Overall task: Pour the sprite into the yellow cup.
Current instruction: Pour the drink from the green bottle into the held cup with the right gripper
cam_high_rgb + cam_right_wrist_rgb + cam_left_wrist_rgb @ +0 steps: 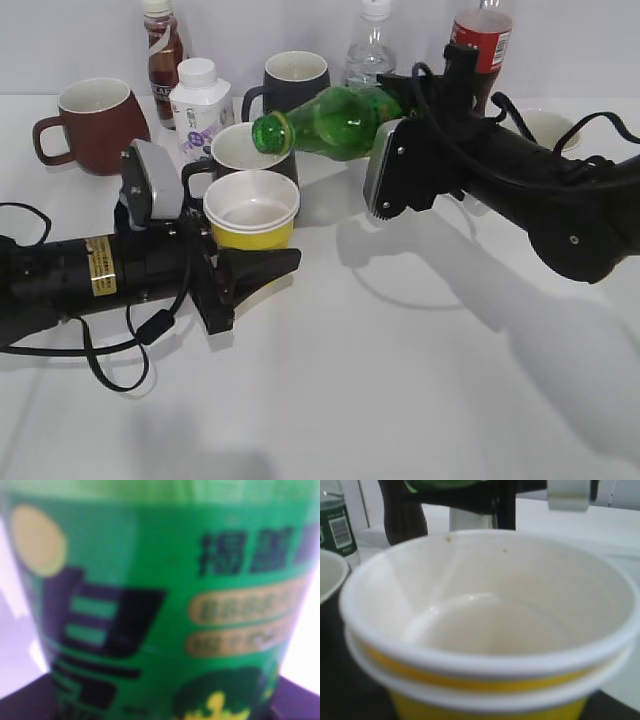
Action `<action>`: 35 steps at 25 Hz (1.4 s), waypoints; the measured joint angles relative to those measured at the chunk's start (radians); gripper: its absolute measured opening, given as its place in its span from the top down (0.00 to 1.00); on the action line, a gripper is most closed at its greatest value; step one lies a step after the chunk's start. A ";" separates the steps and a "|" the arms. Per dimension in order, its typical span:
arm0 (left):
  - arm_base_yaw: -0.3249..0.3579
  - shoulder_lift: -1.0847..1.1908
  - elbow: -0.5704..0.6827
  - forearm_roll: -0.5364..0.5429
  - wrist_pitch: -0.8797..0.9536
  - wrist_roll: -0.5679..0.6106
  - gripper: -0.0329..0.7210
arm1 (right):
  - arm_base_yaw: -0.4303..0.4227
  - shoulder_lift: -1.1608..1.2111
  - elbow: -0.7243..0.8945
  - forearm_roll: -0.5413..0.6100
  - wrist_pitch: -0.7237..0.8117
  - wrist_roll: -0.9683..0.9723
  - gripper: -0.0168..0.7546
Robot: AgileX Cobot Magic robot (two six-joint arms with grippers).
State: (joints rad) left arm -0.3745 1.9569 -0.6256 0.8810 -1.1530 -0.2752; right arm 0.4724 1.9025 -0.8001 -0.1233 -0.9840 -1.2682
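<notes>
Right claw [400,125] grips the sprite [345,118] by its label band; slick, squashy plastic. Left claw [250,262] pinches the flimsy yellow cup [250,212].

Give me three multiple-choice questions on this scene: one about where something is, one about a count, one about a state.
1. Where is the yellow cup?
A. In the left end effector
B. Behind the cola bottle
C. Inside the red-brown mug

2. How many mugs with handles show in the exterior view?
A. One
B. Three
C. Five

3. How is the green bottle held?
A. Upright
B. Tipped sideways, mouth toward the cup
C. Upside down

Answers: 1 A, the cup sits between the left jaws. 2 B, one red-brown and two dark mugs. 3 B, the right end effector holds it near level, mouth above and behind the cup.
</notes>
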 joint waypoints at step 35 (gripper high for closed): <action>0.000 -0.001 0.000 0.095 -0.030 -0.001 0.43 | 0.000 0.000 0.000 -0.008 0.000 -0.247 0.45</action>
State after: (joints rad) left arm -0.3745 1.9559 -0.6256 0.9758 -1.1828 -0.2760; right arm 0.4724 1.9025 -0.8001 -0.1310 -0.9840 -1.5156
